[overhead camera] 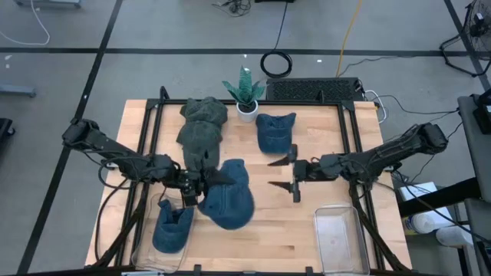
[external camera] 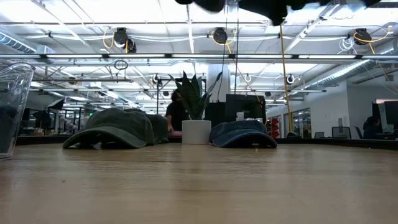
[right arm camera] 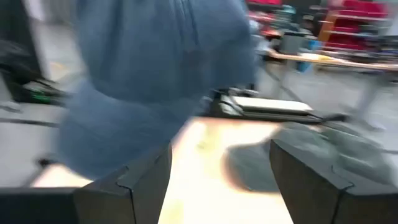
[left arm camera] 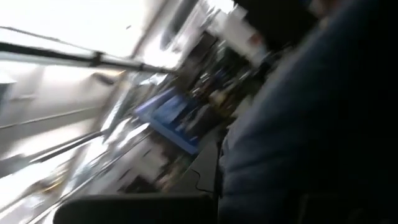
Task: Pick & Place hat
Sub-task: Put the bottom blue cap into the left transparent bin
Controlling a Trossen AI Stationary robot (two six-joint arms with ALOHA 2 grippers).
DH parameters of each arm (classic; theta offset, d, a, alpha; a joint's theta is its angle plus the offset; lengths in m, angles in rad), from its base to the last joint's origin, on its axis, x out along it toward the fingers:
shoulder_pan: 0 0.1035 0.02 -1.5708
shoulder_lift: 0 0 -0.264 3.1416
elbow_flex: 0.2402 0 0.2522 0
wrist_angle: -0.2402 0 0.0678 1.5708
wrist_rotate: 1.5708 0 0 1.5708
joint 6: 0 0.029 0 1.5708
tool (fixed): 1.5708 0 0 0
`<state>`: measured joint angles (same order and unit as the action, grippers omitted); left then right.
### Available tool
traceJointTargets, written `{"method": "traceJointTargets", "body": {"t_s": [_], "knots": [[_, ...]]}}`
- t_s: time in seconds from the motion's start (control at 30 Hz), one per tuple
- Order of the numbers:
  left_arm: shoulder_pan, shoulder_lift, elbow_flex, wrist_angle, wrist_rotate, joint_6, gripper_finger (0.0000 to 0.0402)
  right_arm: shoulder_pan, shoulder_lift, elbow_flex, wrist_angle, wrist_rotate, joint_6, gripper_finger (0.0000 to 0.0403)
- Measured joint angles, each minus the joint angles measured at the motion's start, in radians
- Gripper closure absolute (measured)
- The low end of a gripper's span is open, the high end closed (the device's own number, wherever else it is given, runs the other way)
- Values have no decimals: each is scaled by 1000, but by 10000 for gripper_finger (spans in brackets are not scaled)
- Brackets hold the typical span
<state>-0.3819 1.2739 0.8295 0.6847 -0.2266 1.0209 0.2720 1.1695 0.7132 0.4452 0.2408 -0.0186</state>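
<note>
My left gripper (overhead camera: 196, 184) is shut on a blue hat (overhead camera: 229, 196), which hangs above the middle of the table; the same hat (right arm camera: 155, 81) covers the upper left of the right wrist view. My right gripper (overhead camera: 270, 173) stands open just to the right of that hat, fingers level and pointing at it, nothing between them. A second blue hat (overhead camera: 275, 131) lies brim-down on the table at the back, next to a potted plant (overhead camera: 245, 96). Green hats (overhead camera: 203, 126) are piled at the back left. Another blue hat (overhead camera: 173, 228) lies in the clear bin (overhead camera: 146, 238) at the near left. My left gripper holds the blue hat by its left edge (overhead camera: 207, 184), coming level from the table's left. The hat's cloth (left arm camera: 298, 124) covers the right half of the left wrist view and hides the place of contact. The hat hangs clear of the table.
A clear empty bin (overhead camera: 337, 238) stands at the near right. The plant pot (external camera: 196, 131), green hat (external camera: 115, 127) and blue hat (external camera: 242, 134) line the far side. Bare wood lies between the two bins at the near edge.
</note>
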Motion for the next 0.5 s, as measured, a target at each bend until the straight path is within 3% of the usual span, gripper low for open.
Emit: {"method": "traceJointTargets", "body": {"t_s": [0.23,0.37,0.5], "knots": [[51,0,0,-23,354,-147,383,-76,184,0,318,-417,72,149],[101,0,0,-35,575,-252,383,-100,289,0,518,-479,98,149],[121,0,0,-40,599,-288,383,-104,390,0,671,-481,98,149]]}}
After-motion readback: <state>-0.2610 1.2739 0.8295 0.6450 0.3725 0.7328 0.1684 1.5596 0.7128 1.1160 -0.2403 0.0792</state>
